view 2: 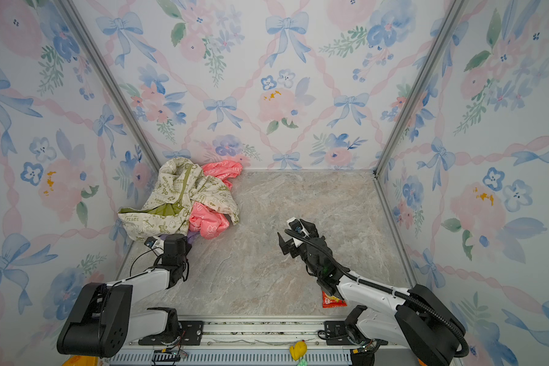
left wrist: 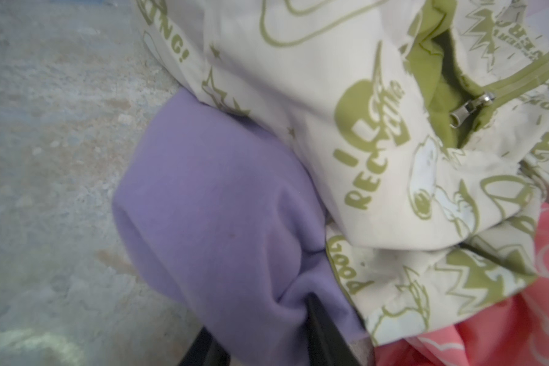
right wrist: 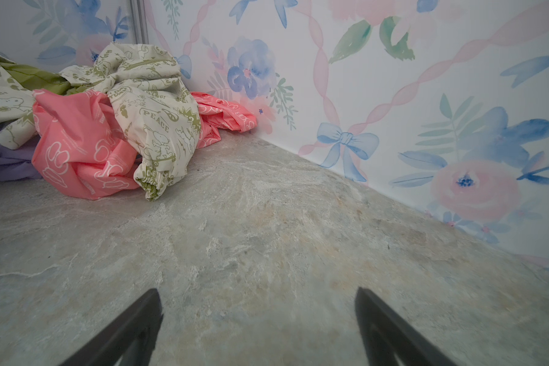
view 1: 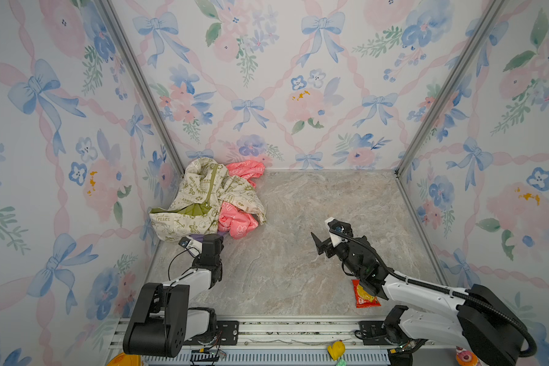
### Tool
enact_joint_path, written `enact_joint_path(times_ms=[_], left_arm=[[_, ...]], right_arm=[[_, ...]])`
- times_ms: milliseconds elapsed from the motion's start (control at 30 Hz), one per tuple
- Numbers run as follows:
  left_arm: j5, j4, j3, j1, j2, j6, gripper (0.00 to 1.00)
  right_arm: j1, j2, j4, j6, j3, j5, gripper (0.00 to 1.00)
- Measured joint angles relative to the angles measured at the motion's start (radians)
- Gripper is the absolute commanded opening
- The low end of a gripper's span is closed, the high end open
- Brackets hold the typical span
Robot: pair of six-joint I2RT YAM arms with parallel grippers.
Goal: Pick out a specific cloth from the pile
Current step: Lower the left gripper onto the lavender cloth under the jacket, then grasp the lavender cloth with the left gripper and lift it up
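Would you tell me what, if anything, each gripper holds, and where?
Left gripper seems to pinch the lilac cloth by a bunched fold outside the pile; right gripper holds nothing.

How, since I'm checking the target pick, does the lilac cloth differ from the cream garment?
The lilac cloth is plain; the cream garment carries green print and an olive zipper. The lilac cloth pokes out from beneath the cream garment, which lies on top. The left gripper pinches the lilac cloth, not the cream garment. Both are soft, crumpled fabric.
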Motion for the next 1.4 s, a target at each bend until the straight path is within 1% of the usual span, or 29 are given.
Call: enact_joint_path(times_ms=[67,133,333,667,867,1033,1400], left_arm=[[0.006,0.014,0.001,0.000,0.018,0.003,0.09],[0.013,0.029,0.001,0.001,0.026,0.013,0.00],[0.027,0.053,-0.006,0.001,-0.006,0.048,0.00],[0.069,0.060,-0.020,0.001,-0.225,0.100,0.00],[0.115,0.059,-0.017,0.001,-0.320,0.127,0.00],[0.149,0.048,0.025,0.001,-0.352,0.145,0.00],[0.187,0.028,0.192,-0.015,-0.348,0.170,0.00]], right_arm=[[0.000,0.000,-0.009,0.000,0.000,0.000,0.97],[0.000,0.000,-0.015,0.000,0.001,0.000,0.97],[0.000,-0.007,-0.021,0.000,0.001,0.003,0.97],[0.000,-0.011,-0.022,0.000,0.001,0.011,0.97],[0.000,-0.015,-0.023,0.000,0.001,0.011,0.97],[0.000,-0.024,-0.024,0.001,0.001,0.018,0.97],[0.001,-0.027,-0.024,0.001,0.001,0.019,0.97]])
